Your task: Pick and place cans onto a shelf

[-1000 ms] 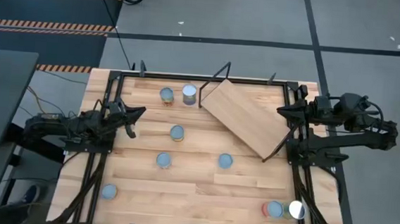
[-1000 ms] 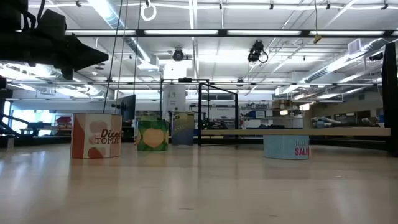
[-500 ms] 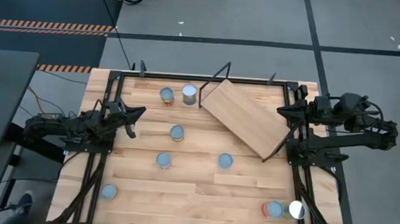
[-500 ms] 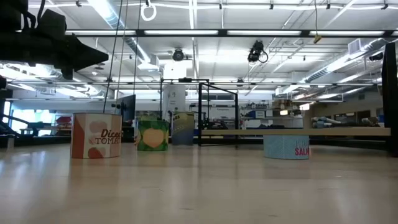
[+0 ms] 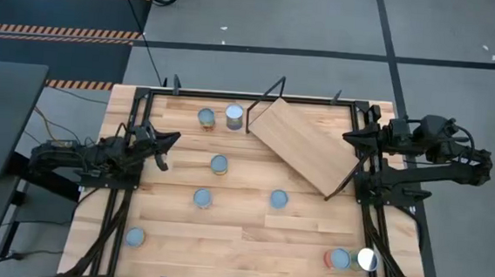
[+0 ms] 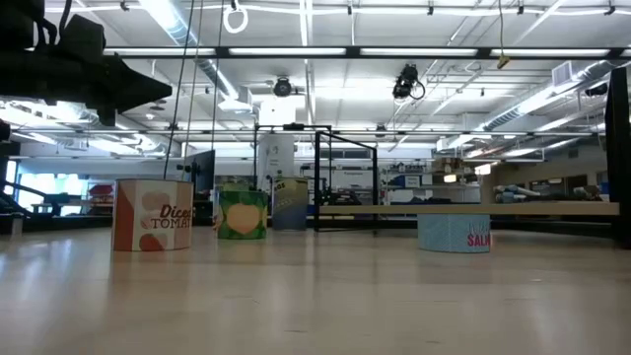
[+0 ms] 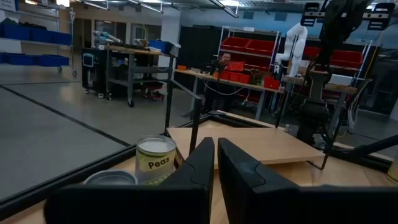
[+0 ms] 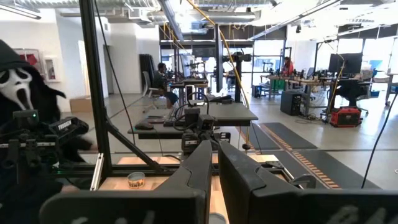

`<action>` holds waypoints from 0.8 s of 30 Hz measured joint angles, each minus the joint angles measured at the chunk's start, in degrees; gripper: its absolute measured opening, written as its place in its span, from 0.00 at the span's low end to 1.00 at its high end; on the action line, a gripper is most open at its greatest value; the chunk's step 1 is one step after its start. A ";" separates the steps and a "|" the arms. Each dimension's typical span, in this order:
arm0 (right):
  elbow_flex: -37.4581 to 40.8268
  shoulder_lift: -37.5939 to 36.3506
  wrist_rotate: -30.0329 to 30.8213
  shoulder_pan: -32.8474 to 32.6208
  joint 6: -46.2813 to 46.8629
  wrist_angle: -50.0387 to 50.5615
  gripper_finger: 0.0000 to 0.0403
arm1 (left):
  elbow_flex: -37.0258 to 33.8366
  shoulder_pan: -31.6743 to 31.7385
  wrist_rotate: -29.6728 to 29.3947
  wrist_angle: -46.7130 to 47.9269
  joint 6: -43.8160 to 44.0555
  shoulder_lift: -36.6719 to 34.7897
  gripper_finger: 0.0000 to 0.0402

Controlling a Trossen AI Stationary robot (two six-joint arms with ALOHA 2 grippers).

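No can is on the light plain-wood shelf board (image 5: 305,146) yet; it sits skewed on its black wire frame at the far right of the planked wooden counter (image 5: 231,242). 8 small round-topped tin cans (image 5: 219,164) stand scattered on the counter. The left claw (image 5: 162,141) hangs at the left edge, shut and empty; the right claw (image 5: 352,136), also shut and empty, hangs beside the shelf. The picking looks unstarted: next, 1 claw must open and descend over a can.
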State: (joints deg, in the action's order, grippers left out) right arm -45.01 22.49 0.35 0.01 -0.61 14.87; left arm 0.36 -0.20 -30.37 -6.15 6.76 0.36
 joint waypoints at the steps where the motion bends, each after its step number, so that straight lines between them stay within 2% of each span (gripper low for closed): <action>1: 0.01 -0.01 -0.01 0.01 -0.01 0.01 0.09 | 0.00 0.00 -0.01 0.01 0.00 -0.01 0.07; 21: 0.01 0.00 0.00 0.00 0.00 0.02 0.09 | 0.00 0.01 -0.01 0.00 0.05 0.00 0.07; 24: 0.02 0.00 0.01 0.01 0.00 0.00 0.09 | 0.00 0.02 0.00 -0.73 3.66 -0.02 0.07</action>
State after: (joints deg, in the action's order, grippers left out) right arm -44.99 22.49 0.36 0.02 -0.60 14.87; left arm 0.36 -0.19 -30.37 -6.89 10.42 0.34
